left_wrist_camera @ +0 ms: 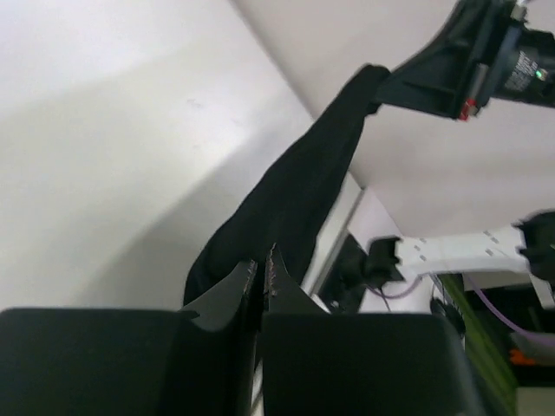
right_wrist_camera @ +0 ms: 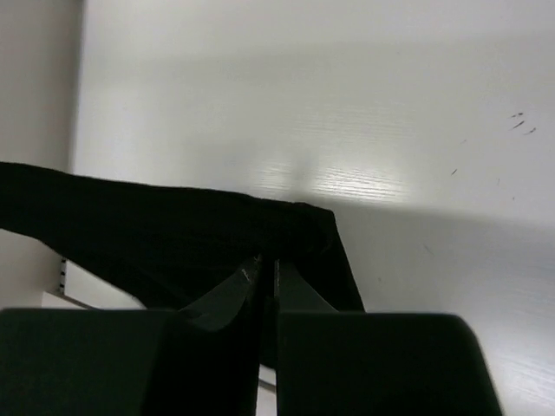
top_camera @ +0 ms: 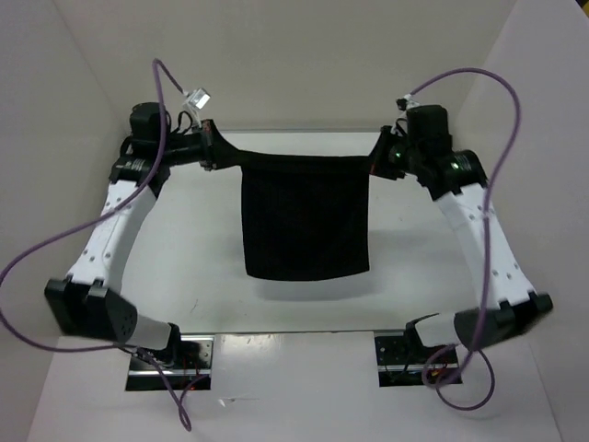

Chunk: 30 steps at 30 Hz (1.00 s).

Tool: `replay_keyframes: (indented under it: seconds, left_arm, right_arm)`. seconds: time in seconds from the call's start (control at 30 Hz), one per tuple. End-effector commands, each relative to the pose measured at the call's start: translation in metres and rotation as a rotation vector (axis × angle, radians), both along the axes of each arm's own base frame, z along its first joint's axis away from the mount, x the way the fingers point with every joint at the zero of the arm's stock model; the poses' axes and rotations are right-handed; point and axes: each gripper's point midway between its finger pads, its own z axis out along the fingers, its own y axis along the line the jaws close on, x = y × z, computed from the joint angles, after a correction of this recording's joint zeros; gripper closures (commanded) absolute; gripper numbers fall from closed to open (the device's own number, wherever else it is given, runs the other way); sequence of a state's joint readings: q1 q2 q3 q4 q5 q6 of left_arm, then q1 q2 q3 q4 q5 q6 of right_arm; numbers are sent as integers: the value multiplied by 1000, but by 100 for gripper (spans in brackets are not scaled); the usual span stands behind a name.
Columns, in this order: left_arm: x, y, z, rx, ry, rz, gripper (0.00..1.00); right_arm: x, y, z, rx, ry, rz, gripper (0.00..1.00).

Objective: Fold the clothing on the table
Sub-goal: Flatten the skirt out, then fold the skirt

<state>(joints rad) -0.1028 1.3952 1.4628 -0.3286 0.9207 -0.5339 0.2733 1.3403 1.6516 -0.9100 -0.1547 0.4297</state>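
Note:
The black clothing [top_camera: 306,221] hangs as a flat panel above the white table [top_camera: 184,258], its top edge stretched between both grippers at the far side. My left gripper [top_camera: 213,147] is shut on the top left corner. In the left wrist view the fabric [left_wrist_camera: 295,199] runs from its pinched jaws [left_wrist_camera: 263,260] up to the other gripper [left_wrist_camera: 434,78]. My right gripper [top_camera: 379,152] is shut on the top right corner. The right wrist view shows its jaws [right_wrist_camera: 267,264] nipped on the cloth [right_wrist_camera: 173,234], with the hem trailing left.
White walls [top_camera: 83,83] enclose the table on three sides. Purple cables [top_camera: 511,120] loop off both arms. The arm bases [top_camera: 170,354] sit at the near edge, with the white arm links [top_camera: 115,230] reaching along each side of the table.

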Motion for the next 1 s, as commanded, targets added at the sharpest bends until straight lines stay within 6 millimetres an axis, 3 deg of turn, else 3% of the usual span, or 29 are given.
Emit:
replay_keyframes:
  seconds: [0.0, 0.03, 0.07, 0.1, 0.13, 0.17, 0.2, 0.23, 0.3, 0.37, 0.43, 0.53, 0.57, 0.6, 0.63, 0.67, 0.7, 0.73, 0.77, 0.8, 0.83, 0.9, 0.97]
  left_arm:
    - [79, 18, -75, 64, 153, 146, 100]
    - [98, 16, -112, 72, 246, 146, 100]
    - [110, 15, -123, 68, 269, 149, 100]
    - [124, 13, -119, 60, 255, 137, 100]
    - [141, 11, -146, 59, 311, 140, 100]
    - [151, 10, -150, 53, 322, 144, 100]
    - [161, 10, -154, 53, 321, 144, 100]
    - [178, 8, -158, 44, 323, 148, 100]
    - [191, 6, -170, 34, 346, 144, 100]
    - [198, 4, -165, 21, 339, 136, 100]
    - [198, 3, -169, 18, 351, 128, 100]
    - [190, 3, -167, 17, 343, 128, 100]
    - [184, 4, -160, 16, 337, 128, 100]
    - [175, 4, -175, 21, 373, 128, 100]
    - [169, 5, -177, 22, 378, 128, 100]
    - [160, 5, -171, 20, 367, 128, 100]
    - [153, 6, -177, 28, 380, 125, 100]
    - [137, 3, -195, 43, 424, 113, 100]
    - [129, 5, -194, 48, 428, 121, 100]
    - [121, 6, -200, 56, 443, 118, 100]
    - [104, 2, -210, 62, 471, 107, 100]
    - [90, 0, -219, 74, 502, 106, 100]
    - [71, -1, -232, 88, 542, 104, 100]
  right_arm:
    - [72, -11, -85, -71, 142, -32, 92]
    - [84, -8, -94, -48, 160, -15, 92]
    - [98, -12, -105, -34, 175, -21, 92]
    - [112, -8, -106, -26, 169, -13, 92]
    - [126, -11, -136, -42, 230, -18, 92]
    - [137, -12, -142, -34, 232, -19, 92]
    - [150, -8, -136, -22, 209, -8, 92]
    - [160, -11, -156, -17, 250, -12, 92]
    - [177, -12, -152, 1, 230, -20, 92]
    - [185, -15, -165, 13, 253, -18, 92]
    - [187, -14, -165, 13, 255, -18, 92]
    - [182, -15, -176, 2, 281, -12, 92]
    - [175, -15, -181, 1, 297, 1, 92]
    - [170, -15, -181, 0, 303, 1, 92]
    - [158, -15, -195, 2, 348, 7, 92]
    - [152, -16, -191, 3, 339, 7, 92]
    - [145, -17, -195, 1, 356, 6, 92]
    - [132, -18, -210, -3, 397, 6, 92]
    - [124, -19, -207, -4, 398, 6, 92]
    - [108, -21, -223, -9, 448, 5, 92]
    - [100, -22, -220, -9, 449, 5, 92]
    - [76, -20, -235, -17, 505, 13, 92]
    - [62, -22, -234, -24, 516, 19, 94]
